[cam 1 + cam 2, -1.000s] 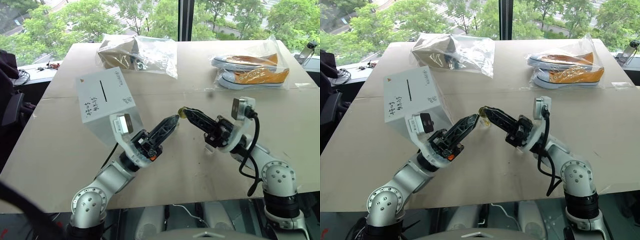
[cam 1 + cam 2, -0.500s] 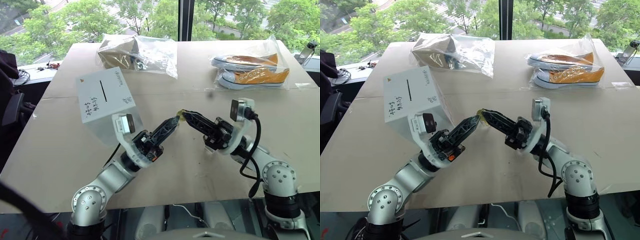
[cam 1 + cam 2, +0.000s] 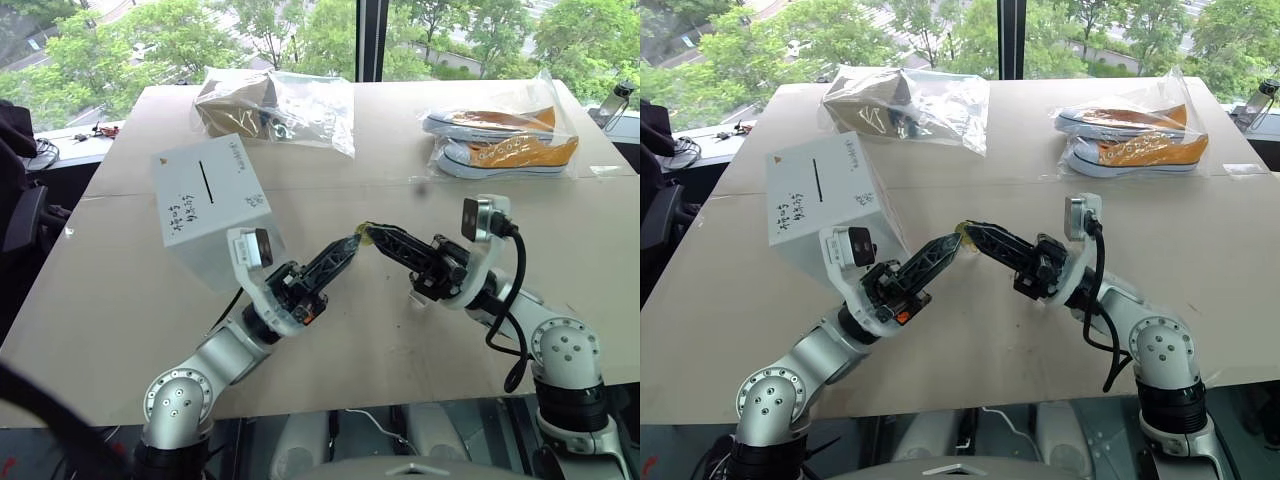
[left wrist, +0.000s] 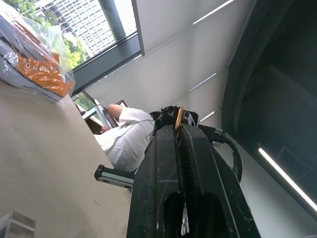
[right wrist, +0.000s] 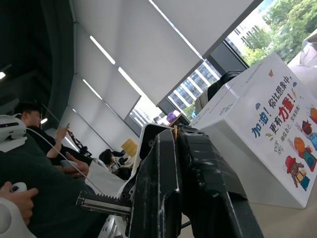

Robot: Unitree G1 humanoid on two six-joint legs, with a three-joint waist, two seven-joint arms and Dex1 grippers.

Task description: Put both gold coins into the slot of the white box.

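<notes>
1. Our left gripper [image 3: 352, 240] has just closed its fingers; 1 s back they stood part open. They now pinch a gold coin [image 4: 179, 117] edge-on at the very tips.
2. Our right gripper [image 3: 373, 231] has stayed fully closed, tip to tip with the left one, and a gold edge also shows between its fingers [image 5: 175, 131]. We can't tell whether that is the same coin or the 2nd one.
3. Our read: this is a hand-over to the left side, which is nearer the box. The right fingers would have to let go before the left can carry the coin off.
4. The white box [image 3: 212, 208] sits on the tabletop [image 3: 120, 290] just left of the meeting fingertips, tilted, slot [image 3: 208, 180] on its upper face and clear. No coin is in yet, as far as we can see.
5. Beyond the box: a clear-bagged brown item [image 3: 272, 105]. Far right of the box: bagged orange sneakers [image 3: 505, 142]. Both are well off the path.
6. Nothing blocks the route to the slot. The risk is a thin coin held only at the fingertips, which could slip on release.
</notes>
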